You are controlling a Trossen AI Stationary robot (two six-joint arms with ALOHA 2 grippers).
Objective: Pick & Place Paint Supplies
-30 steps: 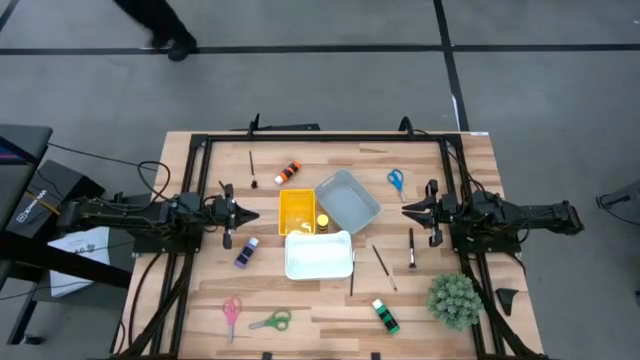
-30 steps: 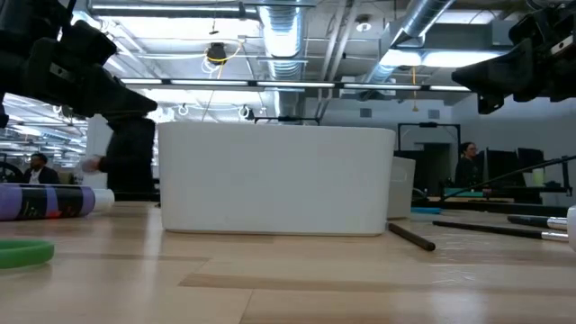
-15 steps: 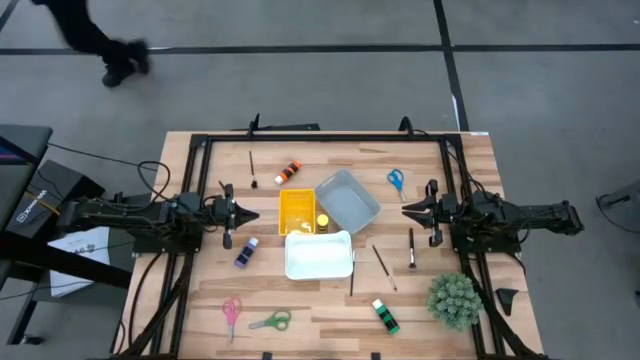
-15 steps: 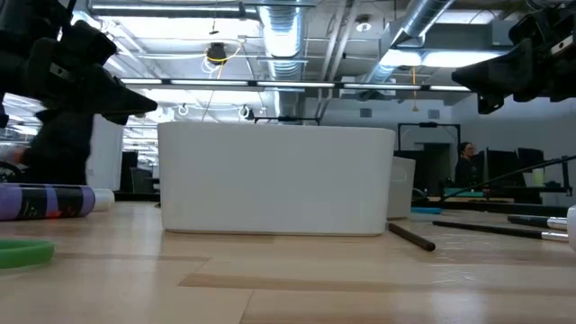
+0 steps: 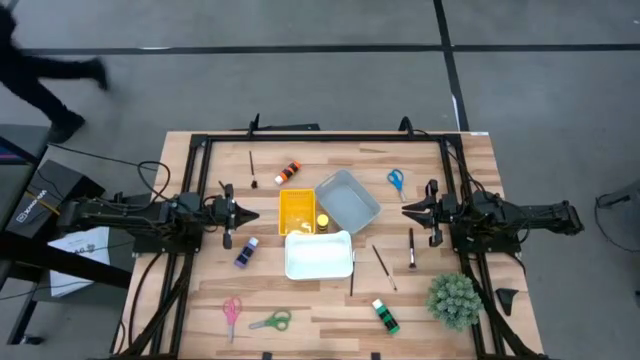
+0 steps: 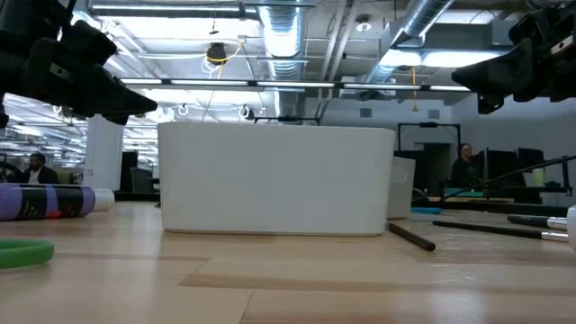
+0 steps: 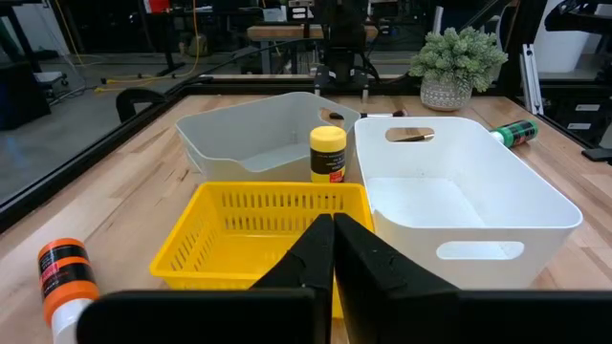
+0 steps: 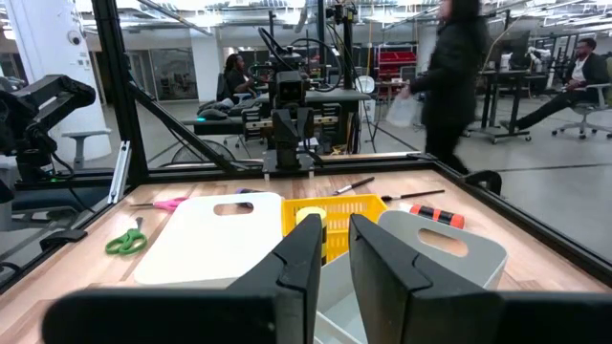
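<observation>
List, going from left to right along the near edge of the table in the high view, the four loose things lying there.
Pink scissors → green scissors → green paint bottle → fuzzy green plant.

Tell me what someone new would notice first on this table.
Three bins cluster mid-table: a yellow basket, a grey bin and a white bin, with a yellow paint bottle standing between them. A fuzzy green plant sits at the near right corner.
</observation>
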